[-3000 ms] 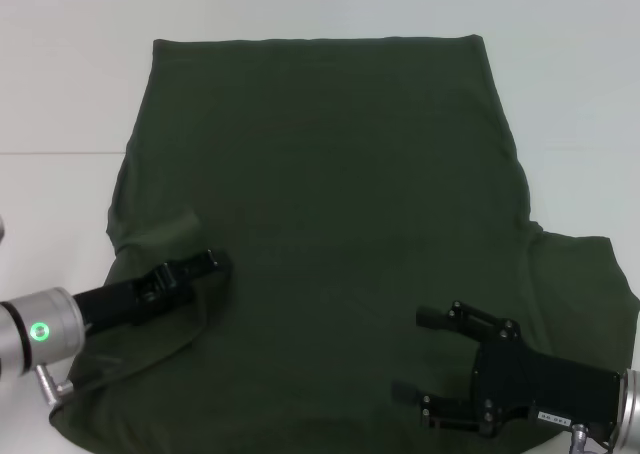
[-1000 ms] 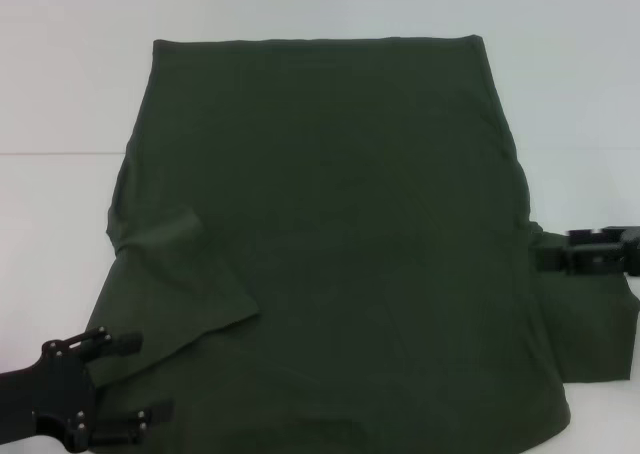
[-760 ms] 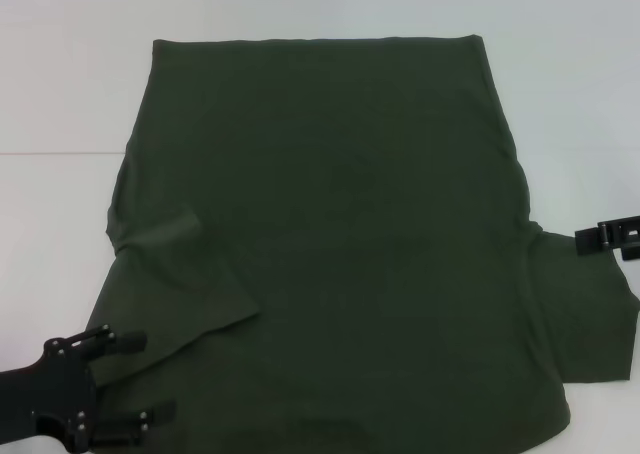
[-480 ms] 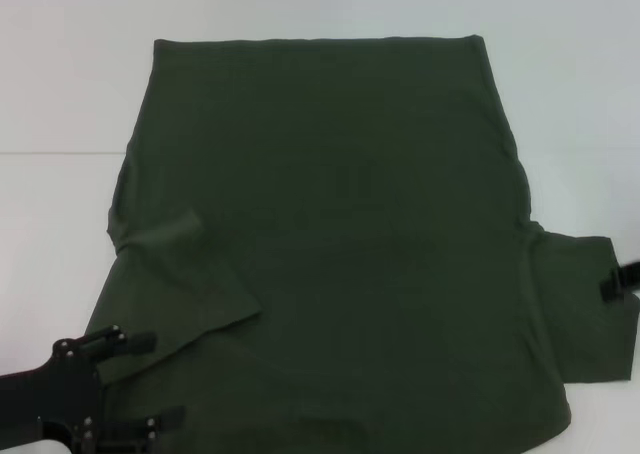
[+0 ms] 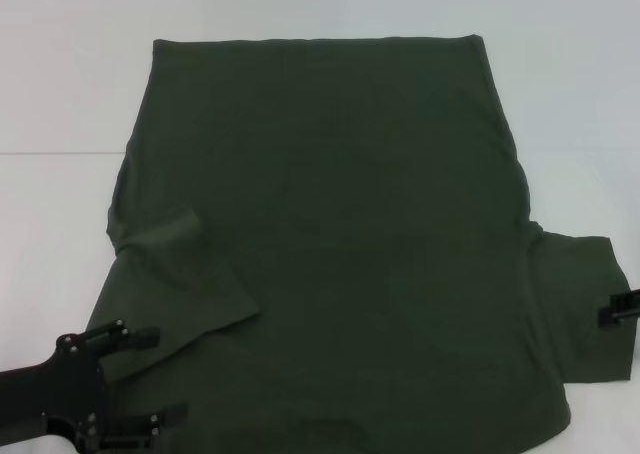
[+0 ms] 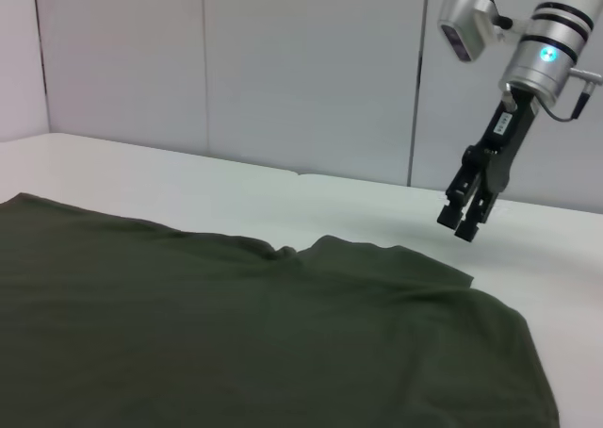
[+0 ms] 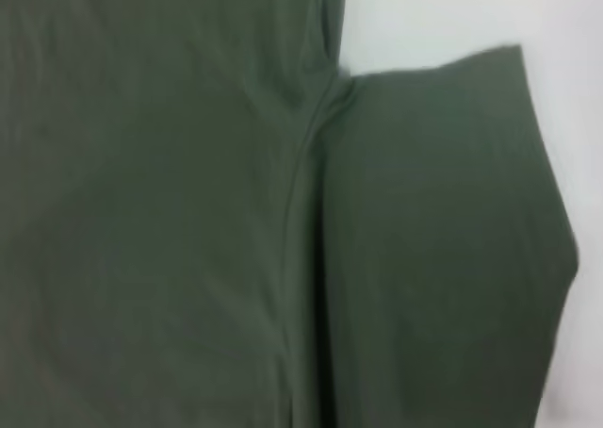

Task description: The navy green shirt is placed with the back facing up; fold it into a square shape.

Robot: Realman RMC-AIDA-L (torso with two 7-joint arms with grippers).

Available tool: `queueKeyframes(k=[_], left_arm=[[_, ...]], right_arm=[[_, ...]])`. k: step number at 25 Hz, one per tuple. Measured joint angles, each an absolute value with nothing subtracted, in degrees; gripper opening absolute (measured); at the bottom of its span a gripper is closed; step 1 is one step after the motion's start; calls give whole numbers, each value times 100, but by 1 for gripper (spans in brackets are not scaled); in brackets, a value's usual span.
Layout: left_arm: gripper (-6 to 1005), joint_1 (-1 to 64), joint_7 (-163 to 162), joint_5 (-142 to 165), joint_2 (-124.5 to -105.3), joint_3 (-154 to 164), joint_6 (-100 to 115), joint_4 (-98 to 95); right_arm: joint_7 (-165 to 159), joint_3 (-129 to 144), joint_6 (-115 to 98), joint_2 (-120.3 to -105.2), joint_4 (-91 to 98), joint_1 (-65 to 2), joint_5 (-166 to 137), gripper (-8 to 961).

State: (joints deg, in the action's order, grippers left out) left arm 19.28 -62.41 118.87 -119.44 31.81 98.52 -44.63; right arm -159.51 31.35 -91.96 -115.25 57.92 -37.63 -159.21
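Note:
The navy green shirt (image 5: 330, 224) lies flat on the white table, plain side up, hem at the far end. Its left sleeve (image 5: 175, 284) is folded inward over the body. Its right sleeve (image 5: 585, 304) still spreads outward flat, and it fills the right part of the right wrist view (image 7: 443, 239). My left gripper (image 5: 150, 376) is open at the near left corner, beside the folded sleeve and holding nothing. My right gripper (image 5: 620, 309) shows only at the picture's right edge, by the right sleeve's outer edge. The left wrist view shows the right gripper (image 6: 462, 222) pointing down, a little above the table just beyond the sleeve (image 6: 396, 258).
The white table (image 5: 60, 94) extends around the shirt on the left, right and far sides. Pale wall panels (image 6: 283, 70) stand behind the table's far edge in the left wrist view.
The left gripper drew back from the folded left sleeve to the near left corner. The right gripper swung from the shirt's near part to the right sleeve's outer edge.

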Motion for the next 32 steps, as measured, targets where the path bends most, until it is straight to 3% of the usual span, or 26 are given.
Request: queueKeyframes(k=[10, 32], left_arm=[[936, 1889, -6224, 11888, -11951, 3182, 9846, -4439], [936, 1881, -6225, 11892, -11997, 3182, 9834, -4429]], right_arm=[[-15982, 2948, -8850, -11448, 5393, -3664, -15902, 895], [-15912, 3032, -8245, -11454, 4922, -3744, -15909, 887]])
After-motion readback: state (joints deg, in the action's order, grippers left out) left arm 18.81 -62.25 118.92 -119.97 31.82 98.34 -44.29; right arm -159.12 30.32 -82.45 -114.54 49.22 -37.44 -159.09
